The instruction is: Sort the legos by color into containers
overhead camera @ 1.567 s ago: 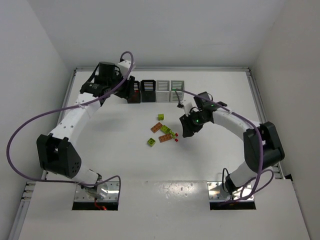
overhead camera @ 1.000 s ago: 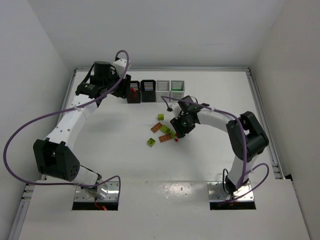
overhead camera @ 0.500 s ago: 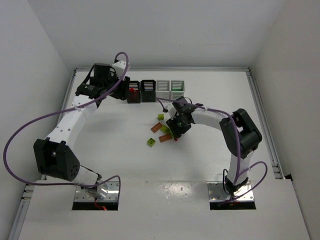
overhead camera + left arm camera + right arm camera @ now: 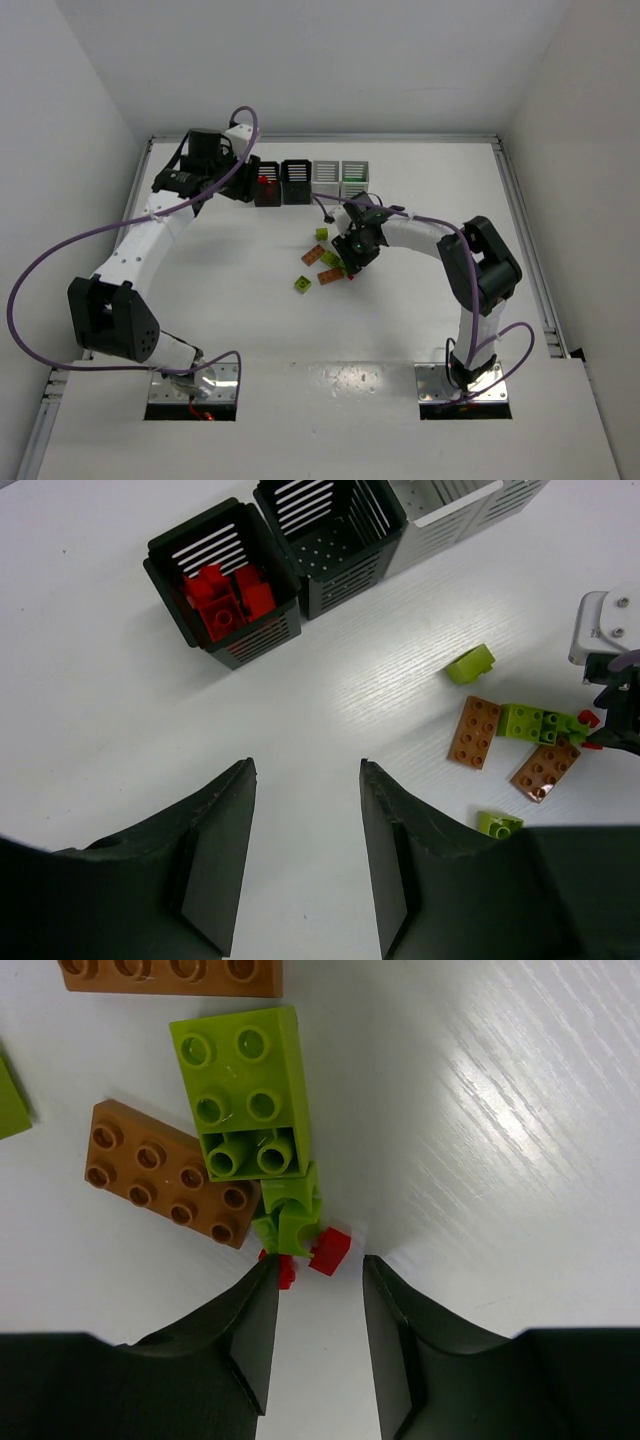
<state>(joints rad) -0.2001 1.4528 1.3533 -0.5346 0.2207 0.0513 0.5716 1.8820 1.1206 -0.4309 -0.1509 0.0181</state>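
Observation:
Loose legos lie mid-table: a yellow-green brick, two orange-brown plates, a small green piece and two tiny red bits. My right gripper is low at the pile's right end, open, the red bits just at its fingertips, nothing gripped. The containers stand in a row at the back: a black bin holding red legos, a second black bin and two white bins. Near the left black bin, my left gripper hangs open and empty.
More yellow-green bricks lie apart from the pile, one toward the bins and one nearer the arms. The table's raised rim runs along the right side. Purple cable loops off the left arm.
My right gripper has slid left and down onto the right end of the lego pile, and its jaws look slightly narrower. The left arm has barely moved.

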